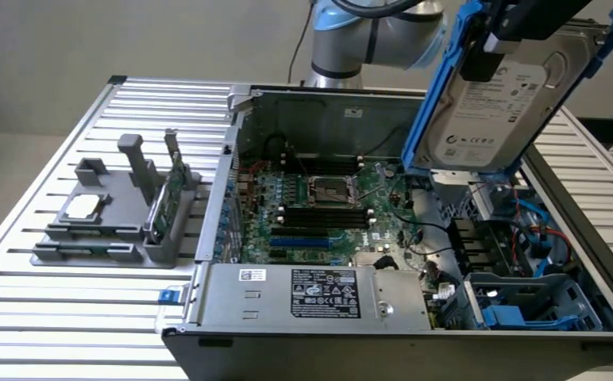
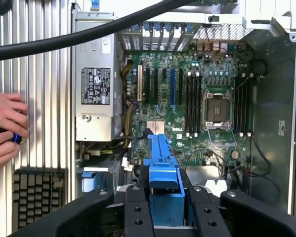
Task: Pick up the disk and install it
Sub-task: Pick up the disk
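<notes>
Your jaws pinch the disk (image 1: 494, 103) by its blue carrier (image 2: 162, 163), above the open computer case (image 1: 328, 119). It is likely heavy, rigid and shock-sensitive; the plastic rails may flex.

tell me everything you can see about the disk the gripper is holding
The disk is a flat silver-grey metal hard drive with a white printed label, framed by a bright blue plastic carrier. It hangs tilted, nearly on edge, with its label side facing the exterior view, above the open computer case towards the exterior view's right. The gripper clamps it by the carrier at its upper end. Nothing else touches it.
</notes>
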Robot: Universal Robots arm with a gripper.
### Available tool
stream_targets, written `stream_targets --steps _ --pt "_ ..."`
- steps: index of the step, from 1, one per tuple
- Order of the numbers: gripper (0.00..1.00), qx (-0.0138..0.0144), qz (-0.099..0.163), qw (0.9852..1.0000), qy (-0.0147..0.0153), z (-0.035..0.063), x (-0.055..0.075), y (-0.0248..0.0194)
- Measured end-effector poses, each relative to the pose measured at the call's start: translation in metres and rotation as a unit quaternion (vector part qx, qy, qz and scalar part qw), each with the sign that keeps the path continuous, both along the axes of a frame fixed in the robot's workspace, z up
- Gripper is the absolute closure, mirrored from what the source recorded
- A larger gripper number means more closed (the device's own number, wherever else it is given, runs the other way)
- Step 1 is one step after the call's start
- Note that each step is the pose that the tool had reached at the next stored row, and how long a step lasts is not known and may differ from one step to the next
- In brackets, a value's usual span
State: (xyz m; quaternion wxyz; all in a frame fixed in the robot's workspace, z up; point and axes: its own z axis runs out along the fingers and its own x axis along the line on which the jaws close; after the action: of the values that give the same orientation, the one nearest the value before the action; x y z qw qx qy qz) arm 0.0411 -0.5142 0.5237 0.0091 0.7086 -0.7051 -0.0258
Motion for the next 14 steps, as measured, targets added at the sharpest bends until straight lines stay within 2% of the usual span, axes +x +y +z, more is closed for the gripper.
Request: stream_targets --steps 9,14 --pt "0.67 -0.0001 0.000 1.0000 0.0000 0.0000 0.015 -0.0289" --pt "0.67 -0.0001 0.000 1.0000 0.0000 -0.0008 0.029 -0.0425"
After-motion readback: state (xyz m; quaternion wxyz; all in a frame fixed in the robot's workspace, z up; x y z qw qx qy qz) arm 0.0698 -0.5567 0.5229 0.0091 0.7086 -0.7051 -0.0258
